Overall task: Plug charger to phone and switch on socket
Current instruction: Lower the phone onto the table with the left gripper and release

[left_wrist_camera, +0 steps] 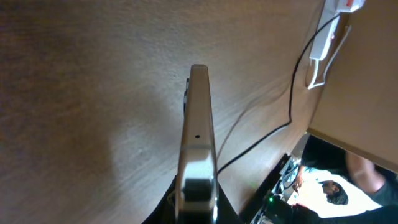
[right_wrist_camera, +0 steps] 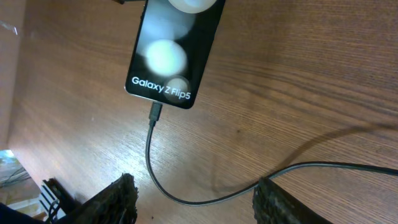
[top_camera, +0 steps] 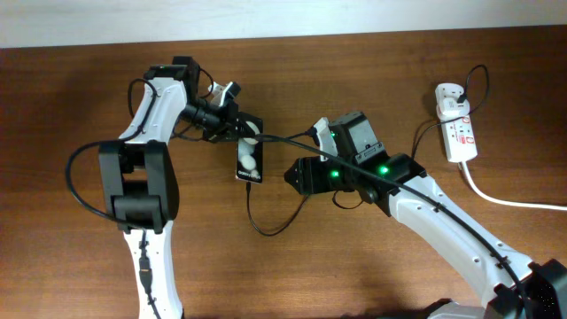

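Observation:
The black phone [top_camera: 249, 164] is held over the middle of the table; the right wrist view shows its "Galaxy Z Flip5" lettering [right_wrist_camera: 168, 90]. The charger's thin black cable [top_camera: 266, 231] has its connector tip [right_wrist_camera: 155, 114] seated in the phone's near end. My left gripper [top_camera: 232, 124] is shut on the phone's far end, whose silver edge shows in the left wrist view [left_wrist_camera: 199, 124]. My right gripper [top_camera: 294, 175] is open just right of the phone, its fingers straddling the cable [right_wrist_camera: 205, 200] above the table. The white socket strip [top_camera: 460, 135] lies at the far right with the white plug head [top_camera: 449, 97] in it.
The strip's thick white cord [top_camera: 514, 202] runs off the right edge. The strip also shows at the top right of the left wrist view [left_wrist_camera: 323, 37]. A thicker black robot cable [top_camera: 416, 190] runs along the right arm. Bare wood surrounds the phone.

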`<state>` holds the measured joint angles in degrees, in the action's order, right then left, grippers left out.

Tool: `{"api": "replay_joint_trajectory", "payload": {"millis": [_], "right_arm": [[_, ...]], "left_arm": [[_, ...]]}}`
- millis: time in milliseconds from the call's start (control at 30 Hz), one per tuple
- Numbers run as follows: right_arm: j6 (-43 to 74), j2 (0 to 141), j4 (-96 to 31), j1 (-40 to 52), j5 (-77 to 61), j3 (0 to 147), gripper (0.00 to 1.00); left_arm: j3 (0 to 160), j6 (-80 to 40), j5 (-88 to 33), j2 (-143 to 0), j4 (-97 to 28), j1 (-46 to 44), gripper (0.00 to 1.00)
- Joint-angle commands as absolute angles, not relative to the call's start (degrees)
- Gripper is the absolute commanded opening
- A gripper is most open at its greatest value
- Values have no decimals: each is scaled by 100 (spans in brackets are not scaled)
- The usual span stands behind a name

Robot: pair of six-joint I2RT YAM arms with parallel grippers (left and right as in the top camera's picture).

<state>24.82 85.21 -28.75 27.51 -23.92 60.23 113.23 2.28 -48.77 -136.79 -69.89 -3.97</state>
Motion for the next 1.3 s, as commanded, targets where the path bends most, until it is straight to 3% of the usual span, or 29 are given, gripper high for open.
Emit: {"api": "replay_joint_trajectory", "payload": {"millis": [0, 367, 433, 500, 633, 800, 833, 1000, 1267], "right_arm": [[2425, 8449, -2882, 2731, -2331, 6097, 63], [2425, 8449, -2882, 2731, -2329, 6097, 63], [2425, 8449, -2882, 2731, -2331, 6097, 63], [2425, 8449, -2882, 2731, -2331, 6097, 63], [2425, 8449, -2921, 2731, -2329, 6097, 63], [2423, 8449, -3055, 2731, -2329, 6097, 63], [2423, 8449, -3096, 2731, -2331, 6097, 63], [2423, 8449, -3293, 2731, -2331, 6097, 63], [2250, 8447, -3712, 2729, -2353, 6110, 64]], "left_arm": [[11327, 56, -5009, -13996, -6840, -395, 0], [11327, -47, -4434, -14381, -6748, -399, 1], [11327, -47, -4248, -14381, -6751, -399, 13], [11327, -45, -4163, -14381, -6755, -403, 33], [11327, -45, -3940, -14381, -6755, -403, 57], [11327, -47, -3236, -14381, -6755, -401, 63], [11327, -71, -2974, -14381, -6755, -397, 70], [11330, -97, -1841, -14379, -6731, -379, 89], [12114, -574, -1317, -13771, -7271, -158, 90]]}}
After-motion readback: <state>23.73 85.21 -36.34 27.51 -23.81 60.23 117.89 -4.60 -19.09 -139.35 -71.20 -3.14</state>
